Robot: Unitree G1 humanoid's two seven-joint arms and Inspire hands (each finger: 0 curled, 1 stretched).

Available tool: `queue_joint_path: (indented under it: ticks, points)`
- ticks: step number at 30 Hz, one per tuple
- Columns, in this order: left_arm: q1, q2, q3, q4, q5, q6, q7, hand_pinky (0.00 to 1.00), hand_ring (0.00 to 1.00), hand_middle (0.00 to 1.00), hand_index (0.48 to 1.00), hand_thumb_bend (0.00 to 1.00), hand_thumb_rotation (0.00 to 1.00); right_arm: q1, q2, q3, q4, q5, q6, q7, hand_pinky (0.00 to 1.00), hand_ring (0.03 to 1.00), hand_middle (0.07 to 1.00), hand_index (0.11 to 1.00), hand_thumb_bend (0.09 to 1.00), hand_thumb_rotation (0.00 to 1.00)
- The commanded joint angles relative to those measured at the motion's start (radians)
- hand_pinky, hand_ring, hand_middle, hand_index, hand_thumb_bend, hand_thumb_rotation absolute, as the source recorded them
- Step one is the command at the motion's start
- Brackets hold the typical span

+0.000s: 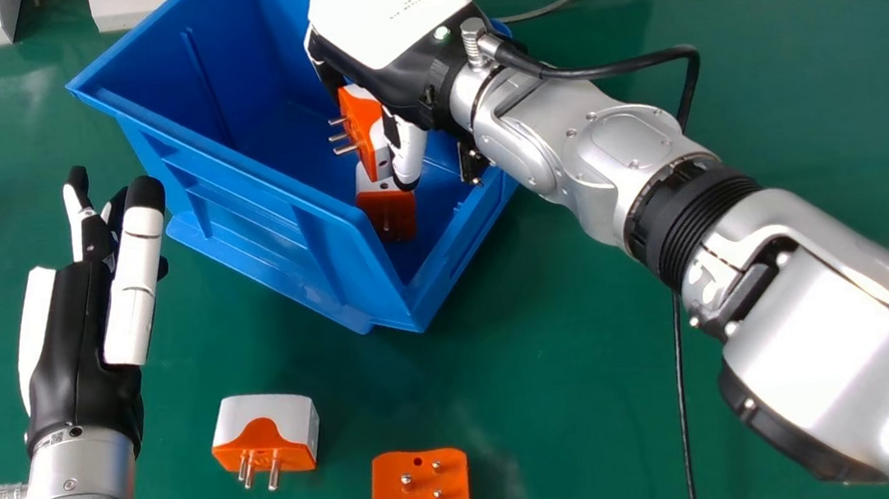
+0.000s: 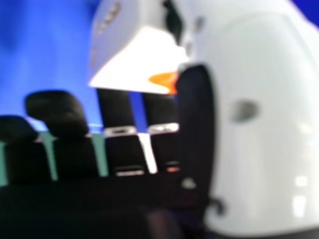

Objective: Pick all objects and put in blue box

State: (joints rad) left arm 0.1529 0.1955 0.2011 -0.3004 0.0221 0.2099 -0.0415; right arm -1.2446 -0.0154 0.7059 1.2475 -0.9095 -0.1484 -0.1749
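Head view: right hand [image 1: 380, 25] at upper centre, fingers clamped on plug [image 1: 362, 122] in blue box [image 1: 241, 205]; second plug [image 1: 398, 215] below. Third [image 1: 289, 419], fourth [image 1: 420, 492] plugs lower centre. Left hand [image 1: 78, 338] at left, fingers straight.

And there it was, the white-and-orange plug [image 2: 134, 64], pinched between the right hand's [image 1: 389, 32] black fingers [image 2: 117, 112] and white thumb [image 2: 269, 149]! Blue box [image 2: 50, 55] beyond the plug, green bench [image 2: 100, 157] showing between fingers farther from it.
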Motion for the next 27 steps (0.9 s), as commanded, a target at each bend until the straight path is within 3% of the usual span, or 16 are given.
queue_joint_path:
  ticks: [1,6,10,11,12,13,14,15,18,23,27]
  points:
    - [0.001,-0.003,-0.007,-0.03,0.01,-0.003,0.007,0.88,0.97,0.97,0.992,0.64,1.0,-0.031,-0.007,-0.027,-0.009,0.033,-0.018,-0.022,0.17,0.228,0.487,0.492,0.516,0.0]
    - [0.0,-0.006,-0.011,-0.03,0.018,-0.005,0.012,0.88,0.97,0.97,0.993,0.64,1.0,0.004,-0.001,-0.119,-0.013,0.139,-0.037,-0.022,0.21,0.295,0.483,0.495,0.513,0.0]
    - [-0.004,-0.006,-0.013,-0.022,0.025,-0.009,0.017,0.88,0.97,0.97,0.994,0.64,1.0,-0.006,-0.024,-0.025,-0.022,0.046,-0.009,-0.036,0.24,0.325,0.486,0.493,0.513,0.0]
    - [-0.005,-0.006,-0.013,-0.02,0.027,-0.01,0.018,0.88,0.97,0.97,0.994,0.65,1.0,-0.005,-0.031,-0.016,-0.025,0.036,-0.012,-0.041,0.31,0.421,0.563,0.568,0.538,0.08]
    - [-0.006,-0.006,-0.014,-0.019,0.028,-0.009,0.019,0.88,0.97,0.97,0.994,0.65,1.0,-0.002,-0.034,-0.016,-0.028,0.036,-0.014,-0.043,0.31,0.421,0.563,0.568,0.538,0.08]
    - [-0.007,-0.006,-0.014,-0.019,0.03,-0.009,0.02,0.88,0.97,0.97,0.995,0.65,1.0,0.0,-0.036,-0.018,-0.03,0.037,-0.015,-0.042,0.39,0.513,0.642,0.641,0.565,0.15]
    - [-0.007,-0.006,-0.014,-0.019,0.031,-0.008,0.021,0.88,0.97,0.97,0.995,0.65,1.0,0.002,-0.037,-0.02,-0.031,0.039,-0.014,-0.041,0.39,0.513,0.642,0.641,0.565,0.15]
    - [-0.007,-0.006,-0.015,-0.02,0.032,-0.007,0.022,0.88,0.97,0.97,0.994,0.65,1.0,0.006,-0.036,-0.026,-0.032,0.045,-0.014,-0.04,0.46,0.595,0.714,0.708,0.59,0.21]
    - [-0.007,-0.004,-0.014,-0.019,0.032,-0.005,0.021,0.88,0.97,0.97,0.993,0.65,1.0,0.011,-0.036,-0.028,-0.035,0.049,-0.004,-0.038,0.52,0.664,0.771,0.763,0.611,0.26]
    - [-0.006,-0.004,-0.014,-0.025,0.027,0.001,0.021,0.88,0.96,0.97,0.991,0.65,1.0,0.014,-0.038,-0.021,-0.042,0.04,0.005,-0.036,0.72,0.891,0.94,0.929,0.682,0.4]
    - [-0.007,-0.005,-0.013,-0.021,0.024,0.001,0.021,0.88,0.96,0.97,0.991,0.65,1.0,0.017,-0.037,-0.029,-0.048,0.05,0.006,-0.025,0.76,0.937,0.976,0.962,0.696,0.42]
